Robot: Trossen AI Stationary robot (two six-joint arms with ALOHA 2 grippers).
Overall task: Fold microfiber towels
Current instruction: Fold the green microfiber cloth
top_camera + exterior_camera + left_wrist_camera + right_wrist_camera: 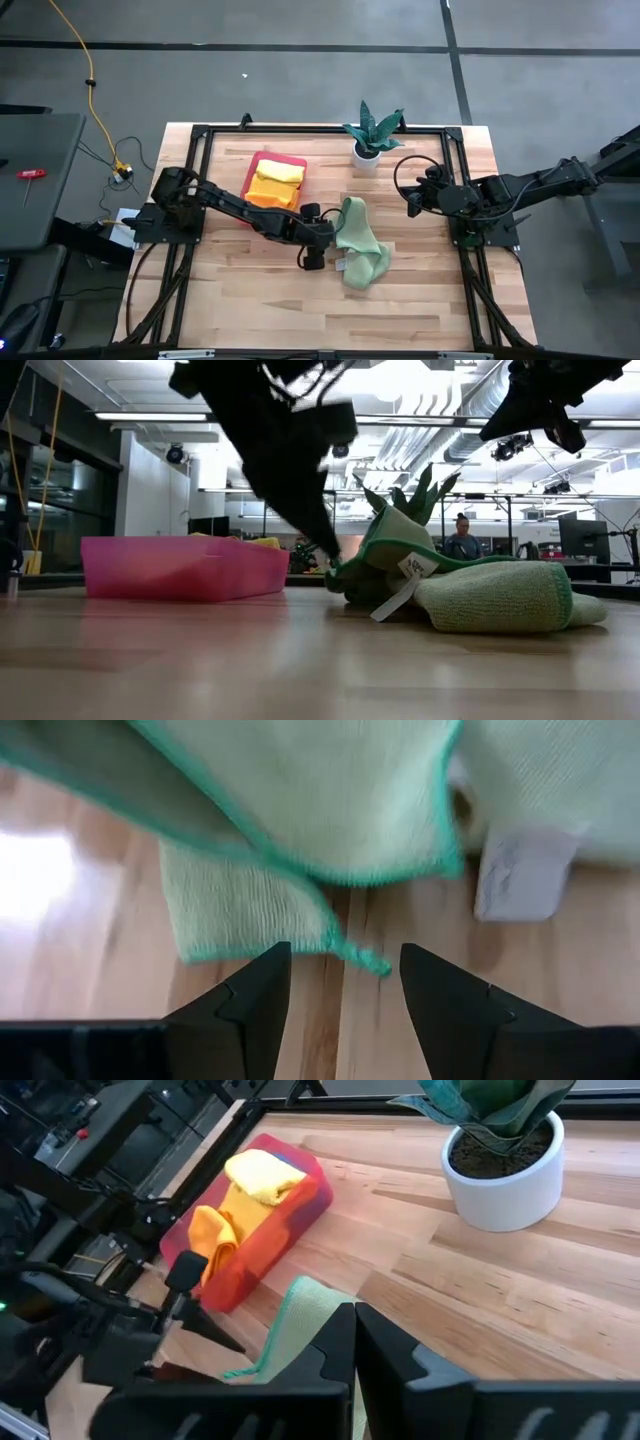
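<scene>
Open left gripper at pale green towel 9 o'clock corner: pinch hem squarely before lifting; clenched right gripper idle at 2 o'clock.

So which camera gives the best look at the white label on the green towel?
The low view: the label hangs in plain sight off the crumpled pale green towel. The left wrist view shows it blurred beyond the open left gripper. The high view shows only a speck; the right wrist view shows none.
</scene>
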